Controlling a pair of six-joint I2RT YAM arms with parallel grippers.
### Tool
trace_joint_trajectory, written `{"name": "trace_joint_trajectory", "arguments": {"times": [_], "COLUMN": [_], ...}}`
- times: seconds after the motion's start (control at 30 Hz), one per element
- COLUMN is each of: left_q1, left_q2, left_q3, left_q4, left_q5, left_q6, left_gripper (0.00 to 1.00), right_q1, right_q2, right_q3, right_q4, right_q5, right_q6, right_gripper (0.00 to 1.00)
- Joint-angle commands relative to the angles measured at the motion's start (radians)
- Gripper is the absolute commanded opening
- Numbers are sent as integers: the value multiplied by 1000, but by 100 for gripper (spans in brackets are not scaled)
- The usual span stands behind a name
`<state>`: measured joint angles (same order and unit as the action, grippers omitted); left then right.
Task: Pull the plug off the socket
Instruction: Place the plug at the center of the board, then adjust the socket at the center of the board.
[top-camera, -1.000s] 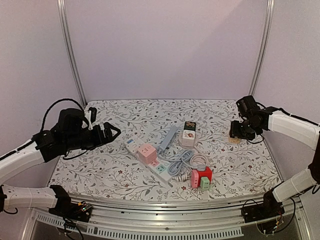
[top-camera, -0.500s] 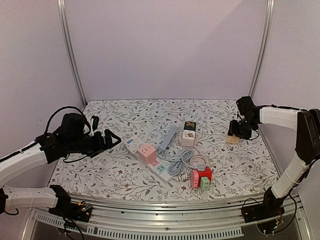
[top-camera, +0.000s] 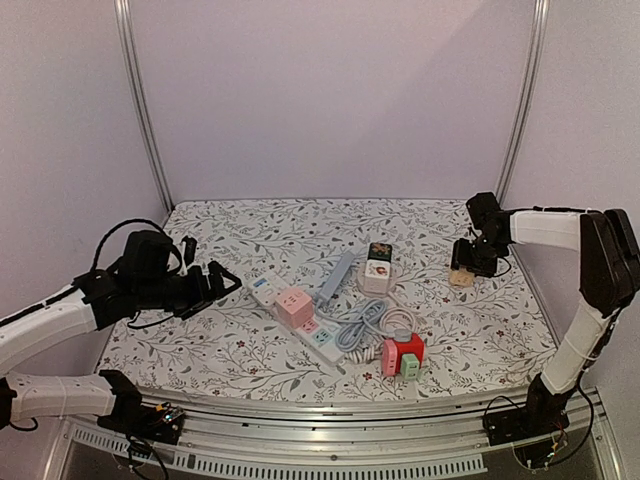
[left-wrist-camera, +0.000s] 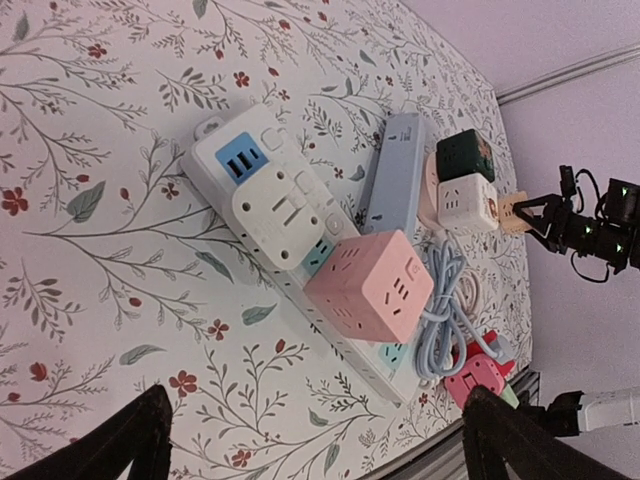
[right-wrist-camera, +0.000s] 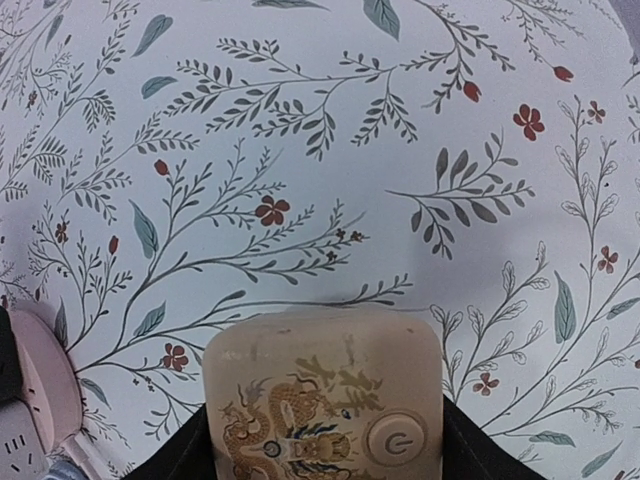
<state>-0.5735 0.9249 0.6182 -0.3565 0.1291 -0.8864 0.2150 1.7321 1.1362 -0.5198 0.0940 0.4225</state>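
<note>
A white power strip (top-camera: 262, 292) lies left of the table's middle, with a pink cube plug (top-camera: 294, 306) and a white adapter (left-wrist-camera: 280, 215) standing on it. It also shows in the left wrist view (left-wrist-camera: 262, 128), as does the pink cube (left-wrist-camera: 372, 295). My left gripper (top-camera: 225, 277) is open and empty, just left of the strip; in its wrist view (left-wrist-camera: 315, 400) the jaws stand wide apart. My right gripper (top-camera: 463, 268) is opening around a beige cube socket with a dragon print (right-wrist-camera: 325, 400) at the table's right side (top-camera: 461, 280).
A grey-blue strip (top-camera: 337, 274) lies behind the white one. A white and a dark green cube (top-camera: 377, 268) stand mid-table. A coiled grey cable (top-camera: 365, 325) leads to red, pink and green cubes (top-camera: 402, 357) near the front edge.
My right gripper has shifted slightly left with the beige cube as its arm swung round. My left gripper has dropped a little lower beside the white strip.
</note>
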Motion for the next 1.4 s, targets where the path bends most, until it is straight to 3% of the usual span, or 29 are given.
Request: {"name": "trace_joint_trajectory", "arguments": {"times": [0.0,0.23,0.33,0.53,0.8,1.07,1.37], "left_q1": [16,22,26,42,50,58,58], "left_q2": [-7,6,26,141,311,451,578], "left_q3": [-22,-50,-63,-75,-63,-76,-82], "left_q4": [12,63,118,269,478,575,695], "left_q5": [18,40,54,79,81,94,133], "left_q6": [-13,-44,-60,-93,-154,-193,-213], "left_gripper": [100,100,100,100,90,85,80], "right_q1": [-5,-5,-5,-5,5,67,103], "right_q2": [20,2,-15,-95,-295,-492,-561], "right_q3": [28,22,22,16,-74,-128,-120], "right_q4": [19,19,11,-26,-50,-97,-118], "right_q5": [6,21,34,21,-82,-118,-116], "right_q6": [4,-3,-10,-15,0,8,22], "right_gripper": [70,92,96,96,96,96,96]}}
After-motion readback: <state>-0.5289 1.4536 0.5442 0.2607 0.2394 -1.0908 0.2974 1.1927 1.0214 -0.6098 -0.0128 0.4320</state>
